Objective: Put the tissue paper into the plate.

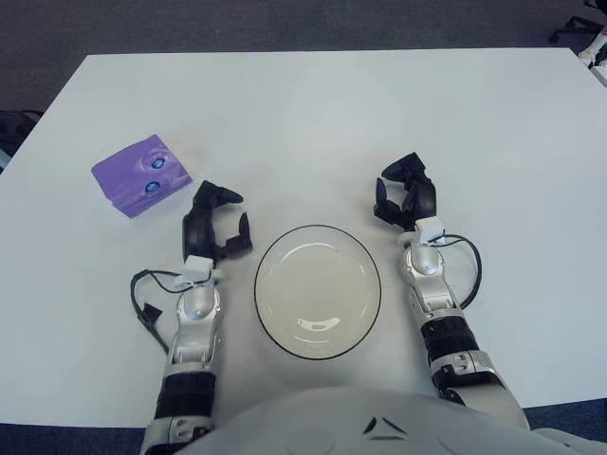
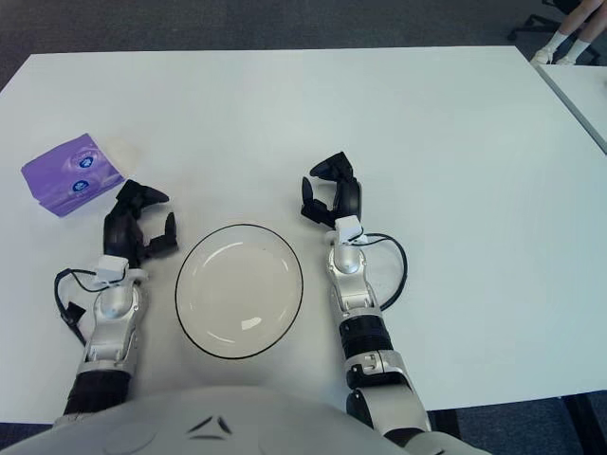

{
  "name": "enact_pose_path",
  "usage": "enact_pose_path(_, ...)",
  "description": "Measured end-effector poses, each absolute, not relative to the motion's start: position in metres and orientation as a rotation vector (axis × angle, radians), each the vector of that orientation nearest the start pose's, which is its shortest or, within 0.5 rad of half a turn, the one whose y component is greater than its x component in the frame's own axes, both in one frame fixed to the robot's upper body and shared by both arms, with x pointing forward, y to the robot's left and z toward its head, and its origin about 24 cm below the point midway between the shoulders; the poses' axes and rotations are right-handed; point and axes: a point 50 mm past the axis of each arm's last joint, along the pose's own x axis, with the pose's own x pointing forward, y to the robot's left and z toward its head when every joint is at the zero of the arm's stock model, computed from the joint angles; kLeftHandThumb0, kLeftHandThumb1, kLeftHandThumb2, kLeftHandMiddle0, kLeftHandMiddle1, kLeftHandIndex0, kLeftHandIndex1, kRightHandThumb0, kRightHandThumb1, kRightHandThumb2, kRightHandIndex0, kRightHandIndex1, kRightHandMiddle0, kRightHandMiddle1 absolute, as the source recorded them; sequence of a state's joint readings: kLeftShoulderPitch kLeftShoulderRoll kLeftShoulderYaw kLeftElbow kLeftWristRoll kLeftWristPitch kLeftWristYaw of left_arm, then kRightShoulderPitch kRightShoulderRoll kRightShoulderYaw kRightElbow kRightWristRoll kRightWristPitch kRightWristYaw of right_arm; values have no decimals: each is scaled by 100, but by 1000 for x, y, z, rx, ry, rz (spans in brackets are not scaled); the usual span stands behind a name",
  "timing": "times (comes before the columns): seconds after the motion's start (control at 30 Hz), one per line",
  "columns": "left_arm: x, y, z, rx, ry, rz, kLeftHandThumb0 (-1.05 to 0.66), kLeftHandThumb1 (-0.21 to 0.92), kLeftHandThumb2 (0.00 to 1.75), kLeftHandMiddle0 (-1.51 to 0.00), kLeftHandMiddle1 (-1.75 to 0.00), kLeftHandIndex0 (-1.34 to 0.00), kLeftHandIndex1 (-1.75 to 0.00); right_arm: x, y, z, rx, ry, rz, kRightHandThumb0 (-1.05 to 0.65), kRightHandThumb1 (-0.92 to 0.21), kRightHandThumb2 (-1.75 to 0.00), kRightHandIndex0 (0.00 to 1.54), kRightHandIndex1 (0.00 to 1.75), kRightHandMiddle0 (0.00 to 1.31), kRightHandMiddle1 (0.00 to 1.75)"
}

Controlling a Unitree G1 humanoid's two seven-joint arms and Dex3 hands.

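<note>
White tabletop [image 1: 313,114]. The purple rectangular tissue paper pack [image 1: 140,175] lies just beyond and left of the left hand [image 1: 214,223], whose relaxed fingers grasp nothing. A white round black-rimmed plate [image 1: 318,290] sits between it and the empty, loosely curled right hand [image 1: 406,195].

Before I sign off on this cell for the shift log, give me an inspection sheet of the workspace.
Surface: white table, bare around the items.
Job's things: purple tissue pack far left, apart from the plate, which holds nothing.
Clutter: nothing seen.
Hands: left robot hand open, between pack and plate, touching neither; right robot hand open, right of the plate.
Cables: black loop at each wrist, left cable, right cable.
Surroundings: dark carpet; second table edge at right.
</note>
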State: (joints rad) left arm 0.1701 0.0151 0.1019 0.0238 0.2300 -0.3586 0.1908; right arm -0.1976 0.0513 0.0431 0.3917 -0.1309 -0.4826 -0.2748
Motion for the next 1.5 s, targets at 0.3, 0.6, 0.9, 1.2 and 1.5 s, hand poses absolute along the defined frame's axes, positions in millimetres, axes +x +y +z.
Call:
enact_pose_path(0.3,190,188,39,397,-197,244,-1,26,140,-69,-170,-40,-175,280,-121,47,-32,-291,-130,-41,-56,-102,65,165,42,175)
enact_pose_path(0.6,184,194,55,502,-305,231,-1,23,144,-70,-174,-42,-175,280,-120,47,-34,-291,-137,-41,-56,-102,65,166,42,175)
enact_pose_path(0.9,178,197,85,624,-418,271,-1,10,158,-80,-175,-52,-173,280,-120,47,-34,-291,-135,-41,-56,-101,66,167,42,175)
enact_pose_path(1.2,167,197,114,764,-442,369,-1,23,142,-67,-173,-45,-174,281,-120,47,-33,-291,-128,-41,-56,-101,66,168,42,175)
enact_pose_path(1.5,180,207,124,861,-478,460,-59,57,102,-29,-174,-35,-175,282,-119,48,-34,-292,-126,-41,-55,-104,69,167,43,175)
